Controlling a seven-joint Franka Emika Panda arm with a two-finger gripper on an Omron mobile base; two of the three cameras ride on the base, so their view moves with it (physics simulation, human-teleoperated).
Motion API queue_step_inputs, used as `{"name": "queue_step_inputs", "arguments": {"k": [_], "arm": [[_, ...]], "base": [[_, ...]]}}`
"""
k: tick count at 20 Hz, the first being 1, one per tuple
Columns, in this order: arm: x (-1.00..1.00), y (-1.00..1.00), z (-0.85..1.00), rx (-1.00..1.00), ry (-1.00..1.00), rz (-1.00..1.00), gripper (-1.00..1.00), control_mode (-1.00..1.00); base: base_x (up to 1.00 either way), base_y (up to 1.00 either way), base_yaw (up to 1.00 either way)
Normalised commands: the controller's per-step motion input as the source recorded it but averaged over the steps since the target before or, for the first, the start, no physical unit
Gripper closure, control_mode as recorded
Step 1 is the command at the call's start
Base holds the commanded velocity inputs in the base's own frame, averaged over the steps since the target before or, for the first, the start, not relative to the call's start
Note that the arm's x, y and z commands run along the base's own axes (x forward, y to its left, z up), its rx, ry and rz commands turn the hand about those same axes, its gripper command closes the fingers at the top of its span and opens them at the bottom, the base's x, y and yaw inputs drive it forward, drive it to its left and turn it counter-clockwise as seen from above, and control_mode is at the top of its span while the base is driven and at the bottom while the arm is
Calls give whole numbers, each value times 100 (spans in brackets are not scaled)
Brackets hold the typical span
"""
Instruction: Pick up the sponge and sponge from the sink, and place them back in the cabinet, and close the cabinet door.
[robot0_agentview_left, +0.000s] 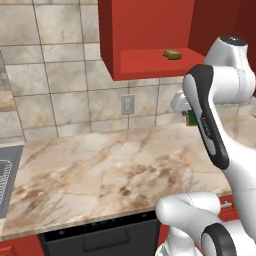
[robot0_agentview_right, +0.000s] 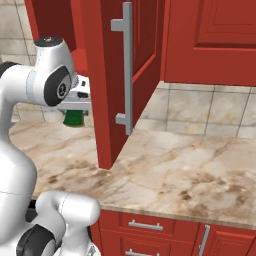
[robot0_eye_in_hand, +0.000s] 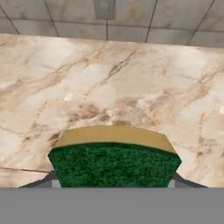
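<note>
The jaws are clamped on the green sponge (robot0_eye_in_hand: 114, 162), held in the air above the marble table (robot0_agentview_left: 110, 175), below the open red cabinet (robot0_agentview_left: 150, 35). The tan sponge (robot0_agentview_left: 172, 54) lies on the cabinet's shelf. The cabinet door (robot0_agentview_right: 107, 80) stands swung open, its silver handle (robot0_agentview_right: 127, 67) facing outward.

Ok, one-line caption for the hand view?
End effector holding the green-topped sponge above the marble counter, tiled wall beyond.

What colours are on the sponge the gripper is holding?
The sponge has a dark green scrubby face with a yellow layer behind it; it shows best in the hand view.
</note>
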Motion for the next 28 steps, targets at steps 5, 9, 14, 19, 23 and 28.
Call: {"name": "queue_step_inputs", "arguments": {"k": [5, 9, 14, 19, 23, 28], "arm": [[11, 0, 31, 0, -25, 0, 100, -100], [23, 0, 21, 0, -17, 0, 100, -100], [22, 0, 15, 0, -13, 0, 100, -100], [27, 2, 3, 0, -6, 0, 100, -100], [26, 1, 0, 0, -3, 0, 100, -100], [19, 0, 3, 0, -4, 0, 100, -100]], "base": [[0, 0, 0], [0, 0, 0], [0, 0, 0], [0, 0, 0], [0, 0, 0], [0, 0, 0]]}}
